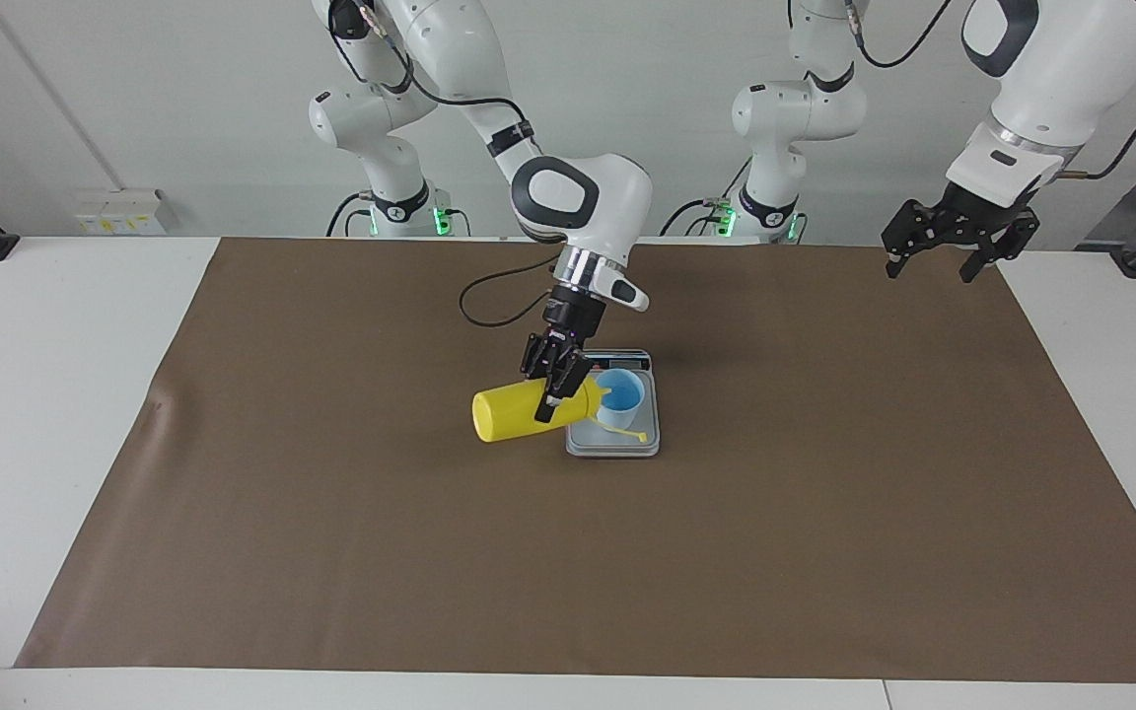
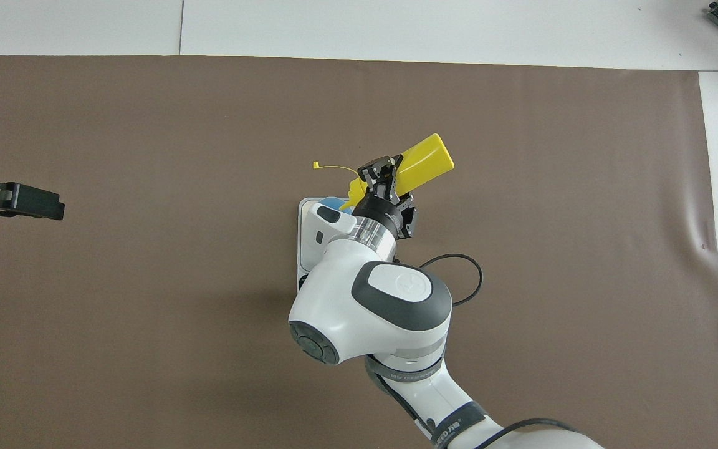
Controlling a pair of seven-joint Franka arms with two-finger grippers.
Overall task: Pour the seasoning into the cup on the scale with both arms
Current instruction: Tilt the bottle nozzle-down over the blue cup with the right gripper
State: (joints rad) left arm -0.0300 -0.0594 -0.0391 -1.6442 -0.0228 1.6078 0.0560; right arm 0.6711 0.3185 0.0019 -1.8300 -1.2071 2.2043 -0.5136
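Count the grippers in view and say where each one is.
2. The right gripper is shut on the tilted yellow bottle beside the cup; the left gripper waits, open, above the mat's corner.

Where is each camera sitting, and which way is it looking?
Facing view: high across the table, looking at the robots; both arms are cut off by the top edge, the right pincer holding the tilted yellow squeeze bottle at the blue cup on the scale, the left pincer waiting open.
Overhead view: high above the robots' end, looking steeply down; the right arm's wrist hides most of the cup, and only the left pincer's tip shows.
Both share bottle, cup, scale and brown mat, half a turn apart.
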